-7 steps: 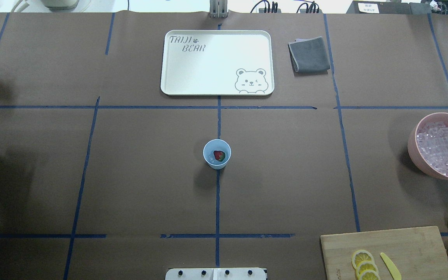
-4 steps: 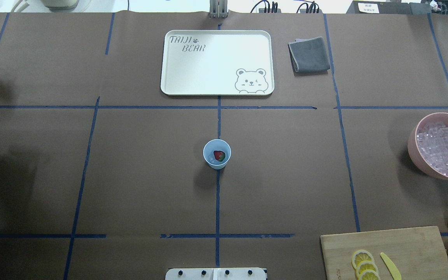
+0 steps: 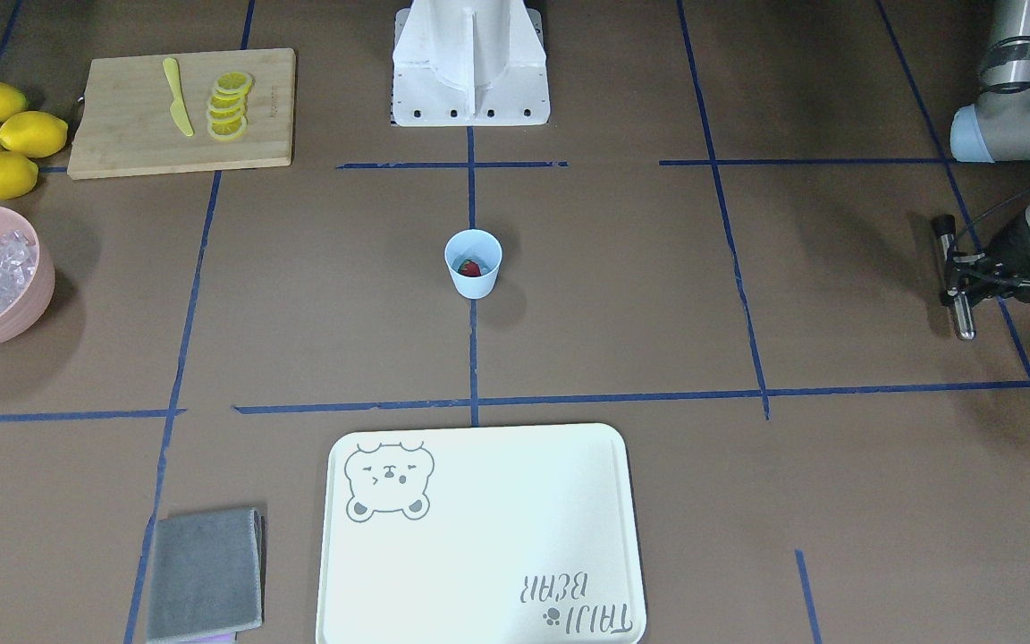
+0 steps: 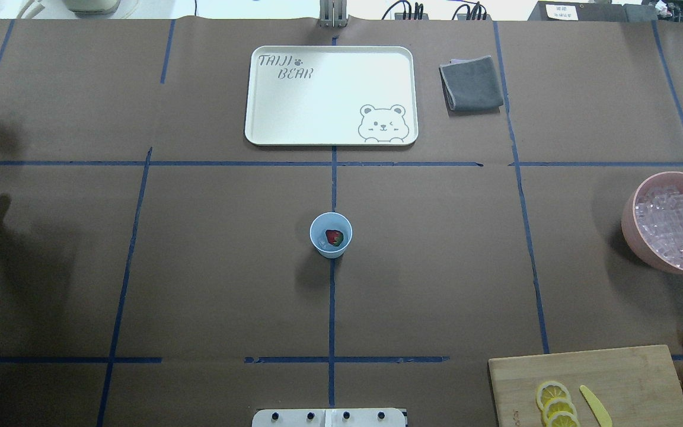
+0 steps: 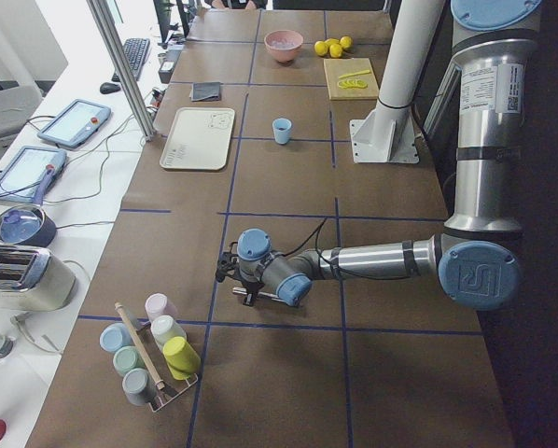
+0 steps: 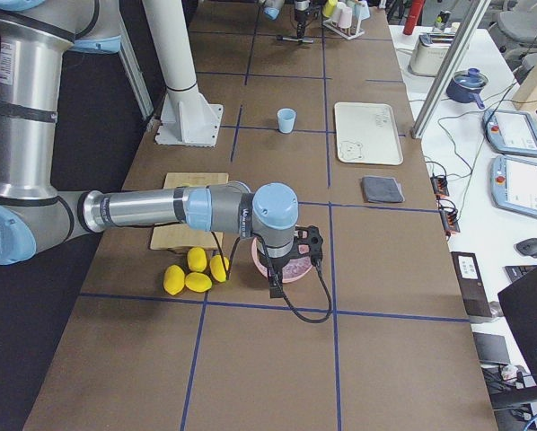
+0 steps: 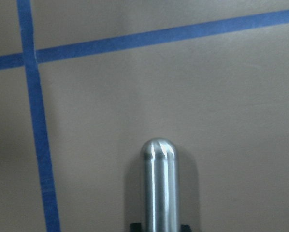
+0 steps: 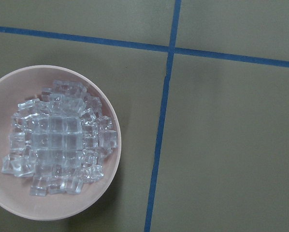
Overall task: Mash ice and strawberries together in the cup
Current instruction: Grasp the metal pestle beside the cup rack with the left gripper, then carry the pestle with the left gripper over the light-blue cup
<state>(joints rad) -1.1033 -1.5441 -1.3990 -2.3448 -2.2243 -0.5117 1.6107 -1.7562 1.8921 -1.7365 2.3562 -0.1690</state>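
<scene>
Brown paper gridded with blue tape covers the desk in the front-facing view. The pale blue cup stands upright at the desk's middle with the strawberry inside. Toward the end on the robot's left, the left claw is clamped on a metal rod held low over the paper.

From overhead, a cream tray lies at the far edge with a folded grey cloth beside it. A pink bowl heaped with ice sits at the end on the robot's right. A cutting board with lemon slices fills the near corner there.

The left-end view shows the near arm stretched low along the desk, well apart from the cup.

From the right end, the right claw hangs off to the side of the pink bowl, with whole lemons just beside it. The claw's fingers are wide open.

The left wrist camera shows the rod's rounded tip above taped paper.

The right wrist camera looks down on the bowl of ice.
</scene>
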